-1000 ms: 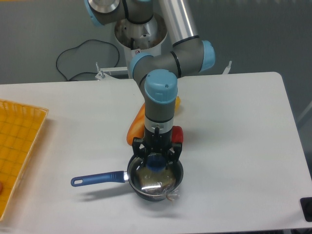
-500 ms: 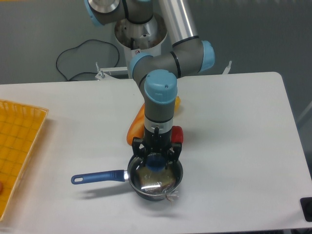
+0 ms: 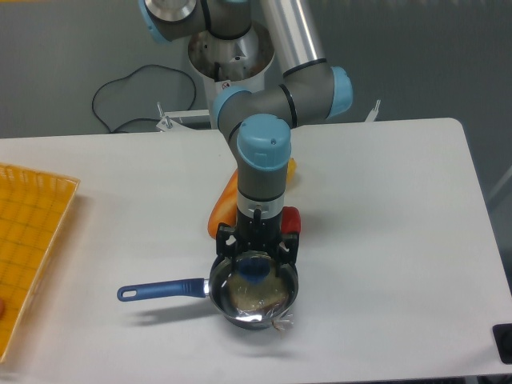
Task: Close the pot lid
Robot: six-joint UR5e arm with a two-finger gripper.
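Gripper (image 3: 256,262) points straight down over the pot (image 3: 252,308), jaws clamped on the blue knob of the lid (image 3: 254,290). The lid hangs directly below the jaws, its silver rim lined up with the pot rim; whether it rests fully seated or sits a hair above the rim cannot be told from this view. The glass shows glare and something pale inside the pot, not identifiable.

The pot stands on the white table (image 3: 384,240) directly beneath the jaws. Its blue handle (image 3: 160,290) runs out level to the left of the jaws.

Just behind the jaws, partly hidden by the wrist: an orange object (image 3: 224,206) and a red object (image 3: 291,218), both lying on the table. Far left of the jaws, at the table edge, a yellow basket (image 3: 32,240).
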